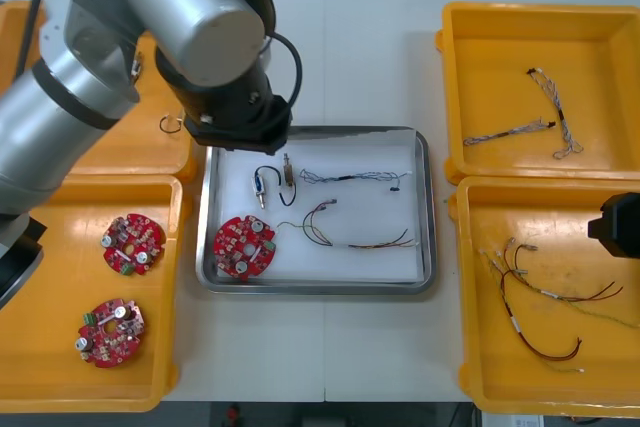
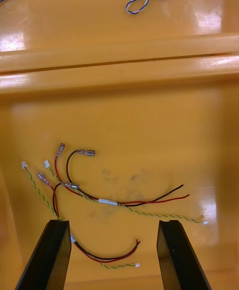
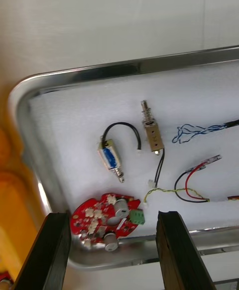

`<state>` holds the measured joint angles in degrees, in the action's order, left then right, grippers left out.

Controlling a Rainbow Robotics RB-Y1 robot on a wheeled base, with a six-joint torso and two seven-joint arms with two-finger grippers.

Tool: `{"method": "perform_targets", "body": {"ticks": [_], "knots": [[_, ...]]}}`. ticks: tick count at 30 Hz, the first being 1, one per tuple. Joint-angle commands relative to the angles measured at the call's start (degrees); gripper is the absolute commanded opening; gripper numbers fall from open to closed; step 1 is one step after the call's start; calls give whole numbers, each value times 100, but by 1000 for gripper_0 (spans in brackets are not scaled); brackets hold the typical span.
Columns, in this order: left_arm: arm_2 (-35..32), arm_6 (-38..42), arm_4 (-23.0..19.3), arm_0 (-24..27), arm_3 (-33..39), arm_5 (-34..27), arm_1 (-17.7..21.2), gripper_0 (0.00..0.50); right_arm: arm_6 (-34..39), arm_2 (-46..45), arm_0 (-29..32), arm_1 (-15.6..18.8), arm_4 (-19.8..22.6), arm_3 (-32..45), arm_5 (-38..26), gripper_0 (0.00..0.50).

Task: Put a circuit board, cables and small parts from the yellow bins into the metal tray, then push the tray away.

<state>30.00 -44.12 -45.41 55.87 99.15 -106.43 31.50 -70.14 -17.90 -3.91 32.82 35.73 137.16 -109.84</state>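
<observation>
Front view: shallow metal tray (image 1: pixel 428 217), white inside, sits mid-frame btwn the yellow plastic bins (image 1: pixel 470 337), two each side. In the tray:
- a round red circuit board (image 1: pixel 244 245) at the lower-left corner
- two small metal parts (image 1: pixel 289 173) w/ black leads, side by side just above the board
- a twisted blue and white cable (image 1: pixel 345 177) running toward the tray's upper right
- a red and yellow cable (image 1: pixel 352 237) below that

Left arm (image 1: pixel 130 57) fills the upper left of the frame, wrist over the tray's upper-left corner. Left wrist view: left gripper (image 3: pixel 112 215) hangs above the tray, fingers (image 3: pixel 55 250) wide apart, nothing held. The board lies on the white liner and shows btwn the tips, w/ the metal parts just beyond it.

Right gripper (image 1: pixel 620 229) is at the right edge of the frame, over the lower-right bin. Right wrist view: its fingers (image 2: pixel 172 255) stand apart, clamped on nothing, above loose red, black and yellow-green cables (image 2: pixel 114 200) on the bin floor.

Elsewhere in the front view:
- Upper-right bin holds spare blue and white cables (image 1: pixel 545 117).
- Lower-left bin holds two spare red boards (image 1: pixel 132 243).
- Upper-left bin is mostly hidden by the arm; one spare metal part (image 1: pixel 170 125) shows near its lower edge.
</observation>
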Motion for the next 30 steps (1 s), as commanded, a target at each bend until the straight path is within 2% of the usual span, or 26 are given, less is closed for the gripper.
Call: {"method": "perform_targets", "body": {"ticks": [1,6,10,14,19,25,30], "knots": [[-847,-571,-179,-340,807,-357,542,500,18,93,110,58,48,197,-16,500],[-1383,-993,-460,-744,1326,-357,973,500,9,181,92,163,145,320,-16,500],[-2024,-1380,-794,-1227,1721,-357,1438,500,44,550,-101,374,224,391,-16,500],[-2631,-1758,-1137,-1720,1844,-357,1816,500,97,867,-470,532,602,391,-16,500],[-3387,-2224,-1357,-2396,1985,-357,2115,500,150,1368,-936,611,901,382,-16,500],[-4064,-2698,-1383,-3099,2143,-357,2308,500,202,2510,-1683,611,716,268,-16,500],[-4529,-2786,-1392,-3556,2143,-357,2361,500,220,3662,-2351,602,549,136,-16,500]]}}
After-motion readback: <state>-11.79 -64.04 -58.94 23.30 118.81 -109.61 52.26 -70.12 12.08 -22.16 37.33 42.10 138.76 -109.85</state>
